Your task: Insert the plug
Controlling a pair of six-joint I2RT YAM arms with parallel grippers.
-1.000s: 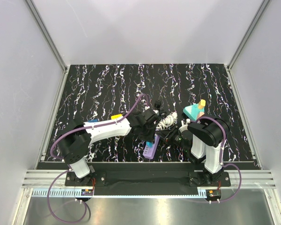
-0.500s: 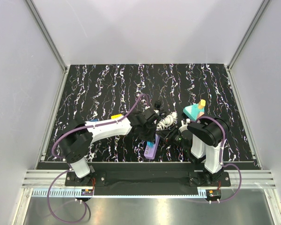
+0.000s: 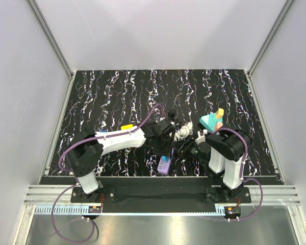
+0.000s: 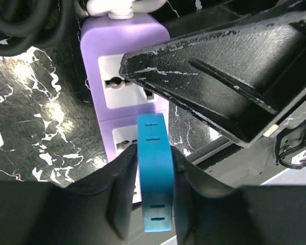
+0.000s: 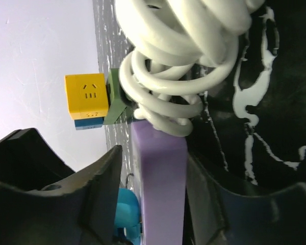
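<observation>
Starting at the near edge of the table, we find both arms bent inward so that their claws meet at about 6 o'clock of the marbled black top. Nearest lies the purple power strip, its long axis running from 6 toward 12 o'clock, tipped slightly to 1. The left gripper reaches in from 9 o'clock and is clamped on the blue plug. In the left wrist view the two black fingers press the plug's flat sides. The plug stands directly over the nearer socket of the strip, its far end covering part of that white face; whether the pins are in the holes we cannot tell. The farther socket is partly covered by the right gripper's finger, some of its holes showing. The right gripper comes in from 3 o'clock and is closed on the strip's body. In the right wrist view its fingers hug both long sides of the purple casing, and a bit of the blue plug shows at 7 o'clock of it. Beyond, at the strip's far end, the white cable sits in a tight coil touching the casing. Farther still, toward 10 to 11 o'clock, a yellow cube with a socket face sits against a green wedge.
</observation>
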